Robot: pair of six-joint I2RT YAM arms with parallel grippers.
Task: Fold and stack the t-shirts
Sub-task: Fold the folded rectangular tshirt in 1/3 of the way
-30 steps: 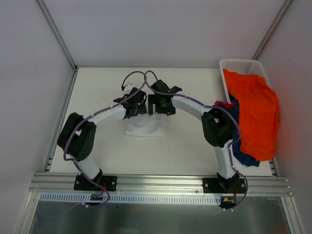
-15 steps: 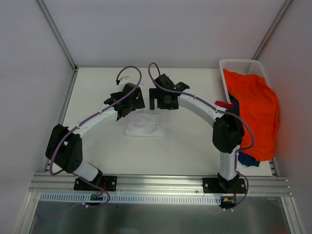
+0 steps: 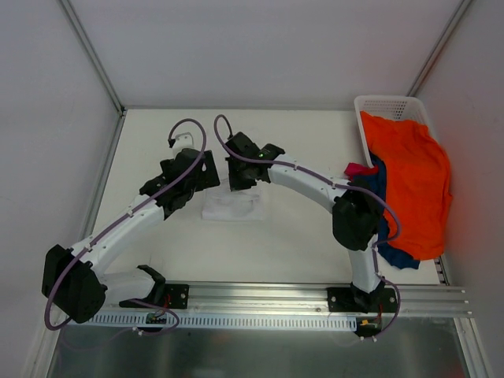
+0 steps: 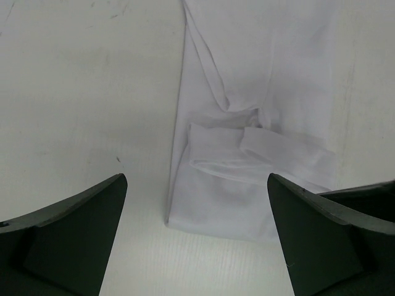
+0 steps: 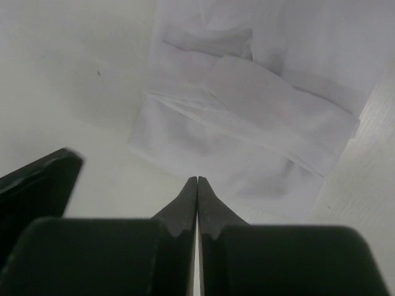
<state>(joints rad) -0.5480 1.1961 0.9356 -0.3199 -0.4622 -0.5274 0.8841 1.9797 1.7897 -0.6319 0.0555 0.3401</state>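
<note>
White matte desk [image 3: 299, 236] inside a booth with plain white walls [image 3: 260, 55] and grey metal corner posts. A metal rail [image 3: 260, 293] runs along the near edge, with both arm bases bolted to it. Purple cables [image 3: 193, 126] loop over the arms.

White lattice basket [image 3: 386, 105] sits at the far right corner. Orange shirt [image 3: 413, 181] spills out of it and down onto the desk on the right. Navy shirt [image 3: 396, 255] lies under the orange one, showing at its left and near edges. A bit of magenta shirt [image 3: 358, 168] pokes out at the left of the pile.

White shirt [image 3: 232, 209] lies folded into a small rectangle mid-desk, well apart from the pile, with both arms reaching in over it.

Top view only: the basket, the coloured shirts, the arm poses. The finger gaps are hard to read from there.

Wrist views only: fold detail on the white shirt, with layered flaps and creases, and small dark specks on the desk.

Left gripper [image 4: 196, 179] is spread wide and holds nothing. It hangs over the shirt's near-left corner, which shows between the fingers.

Right gripper [image 5: 197, 185] has its tips pressed together with nothing between them, pointing at the shirt's edge. It touches neither cloth nor desk. A dark blurred part shows at the left of the right wrist view; unclear what it is.
</note>
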